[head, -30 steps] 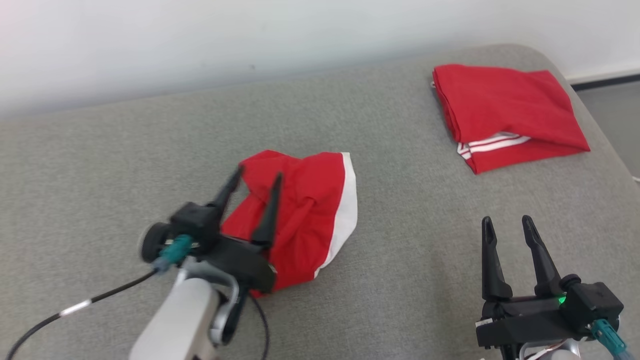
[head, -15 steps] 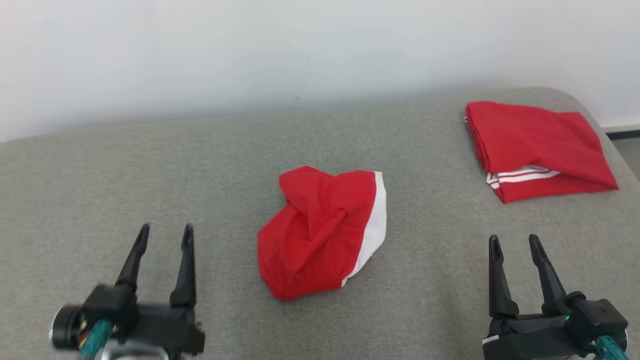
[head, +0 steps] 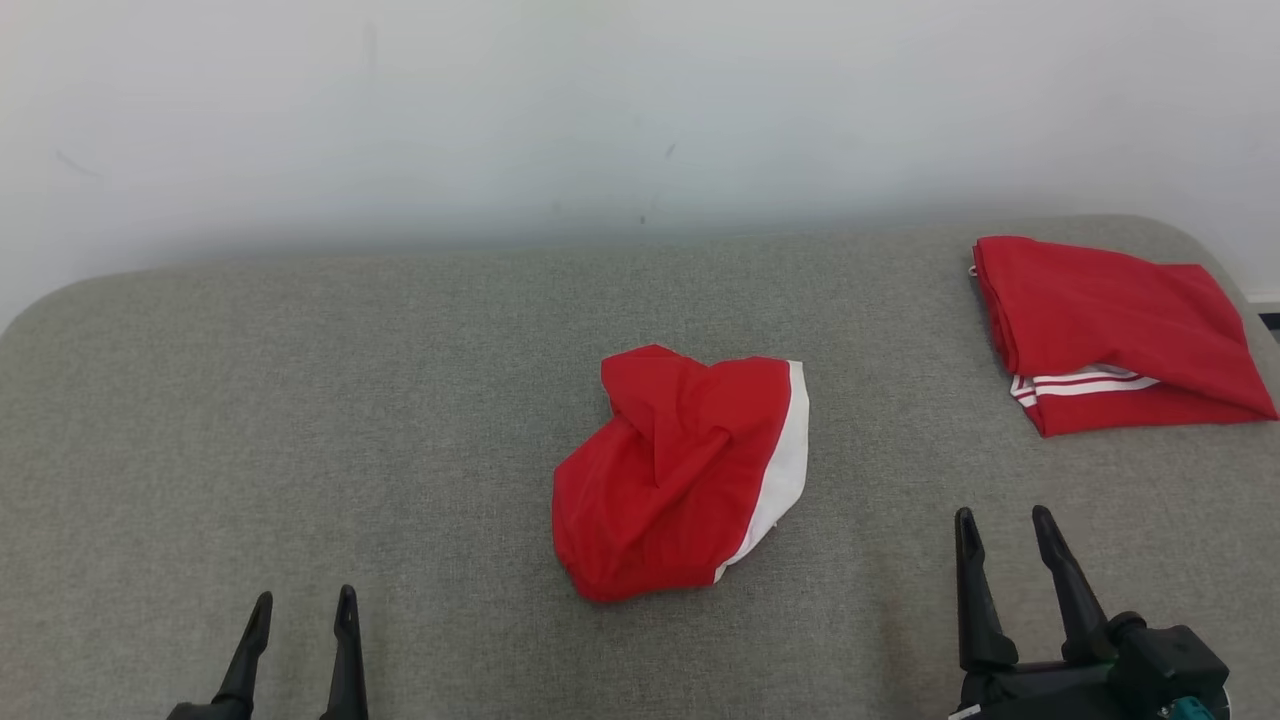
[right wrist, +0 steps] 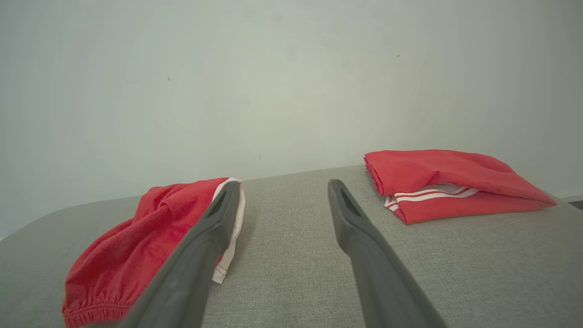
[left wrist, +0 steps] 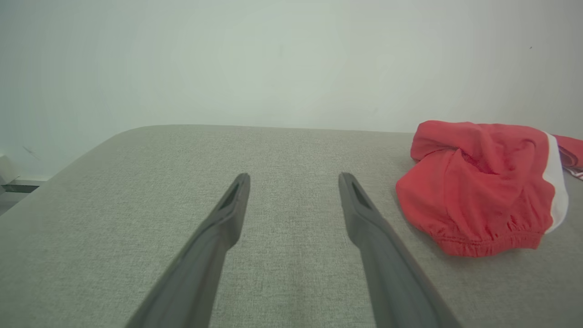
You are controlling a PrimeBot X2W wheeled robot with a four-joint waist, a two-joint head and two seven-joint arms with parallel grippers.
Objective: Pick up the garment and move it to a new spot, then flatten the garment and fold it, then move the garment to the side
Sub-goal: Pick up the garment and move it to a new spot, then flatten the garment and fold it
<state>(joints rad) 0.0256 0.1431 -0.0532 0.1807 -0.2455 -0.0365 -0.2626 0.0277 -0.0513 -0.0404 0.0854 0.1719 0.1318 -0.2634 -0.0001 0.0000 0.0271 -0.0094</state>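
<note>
Two red garments lie on a grey fabric-covered surface (head: 300, 400) set against a pale wall (head: 500, 120). The crumpled garment (head: 680, 470), the task's object, rests loose near the middle of the surface. It is bunched into a rounded heap, with a white band (head: 790, 450) along its right edge and a gathered elastic hem (left wrist: 483, 243) on the side nearest the robot. The folded garment (head: 1120, 335), red with thin white stripes at its near edge, lies at the far right corner, well apart from the heap. The left claw (head: 305, 596) stands at the lower left of the head view, released and empty, over bare fabric to the left of the heap and clear of it. The right claw (head: 1003, 514) stands at the lower right, likewise spread wide and holding nothing. Its wrist view places the heap to the left of its fingers and the folded piece to the right. Neither claw touches cloth.
</note>
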